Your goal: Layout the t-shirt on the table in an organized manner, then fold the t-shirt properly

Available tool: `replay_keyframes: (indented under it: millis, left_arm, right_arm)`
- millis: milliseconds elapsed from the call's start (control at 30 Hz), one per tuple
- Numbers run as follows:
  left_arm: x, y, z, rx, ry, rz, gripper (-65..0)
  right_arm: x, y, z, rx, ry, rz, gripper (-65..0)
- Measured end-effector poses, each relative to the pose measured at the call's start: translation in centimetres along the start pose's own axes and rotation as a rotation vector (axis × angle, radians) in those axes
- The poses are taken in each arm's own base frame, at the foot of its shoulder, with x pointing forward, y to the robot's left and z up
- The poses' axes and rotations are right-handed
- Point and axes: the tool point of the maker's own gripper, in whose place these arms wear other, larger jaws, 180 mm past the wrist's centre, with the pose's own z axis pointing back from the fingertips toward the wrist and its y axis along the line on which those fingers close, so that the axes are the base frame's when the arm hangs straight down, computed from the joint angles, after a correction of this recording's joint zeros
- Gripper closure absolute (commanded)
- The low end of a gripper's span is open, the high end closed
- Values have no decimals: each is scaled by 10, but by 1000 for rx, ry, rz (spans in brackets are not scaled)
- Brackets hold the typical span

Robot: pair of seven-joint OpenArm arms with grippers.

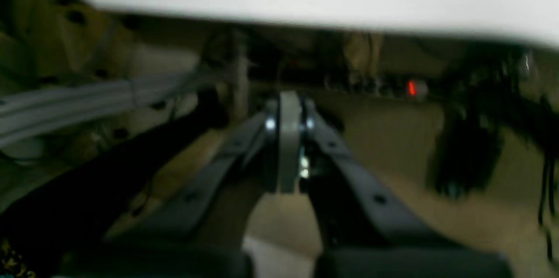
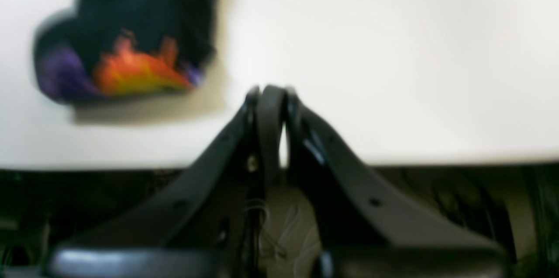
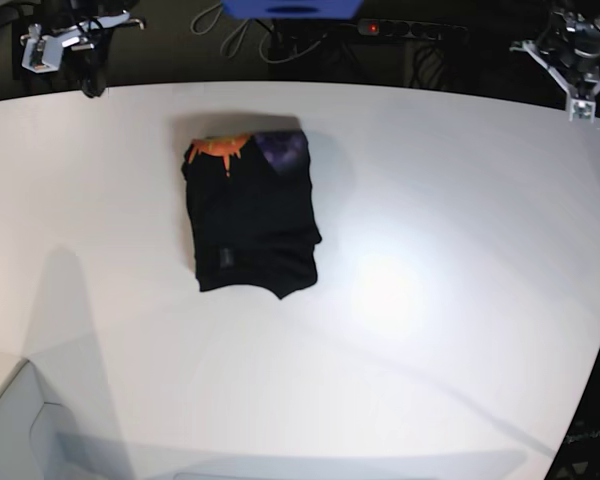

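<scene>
Base view shows the t-shirt [image 3: 251, 213] folded into a compact rectangle on the table [image 3: 430, 300], well apart from both pincers. The right gripper [image 2: 270, 92] is clenched on nothing at the table's edge, with the shirt ahead of it and to its left. The left gripper [image 1: 289, 112] is likewise clenched and empty, off the table, far from the shirt.

Dark bkgd w/ power strip [image 3: 412, 30], red light, tangled cables [image 3: 242, 35].
</scene>
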Motion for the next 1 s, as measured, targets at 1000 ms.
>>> replay_keyframes:
  millis: [1000]
  left_arm:
    - [-136,-219,-167,-422,151,108,-1]
  right_arm:
    - [-306,-31,-17,-155,661,-405,0]
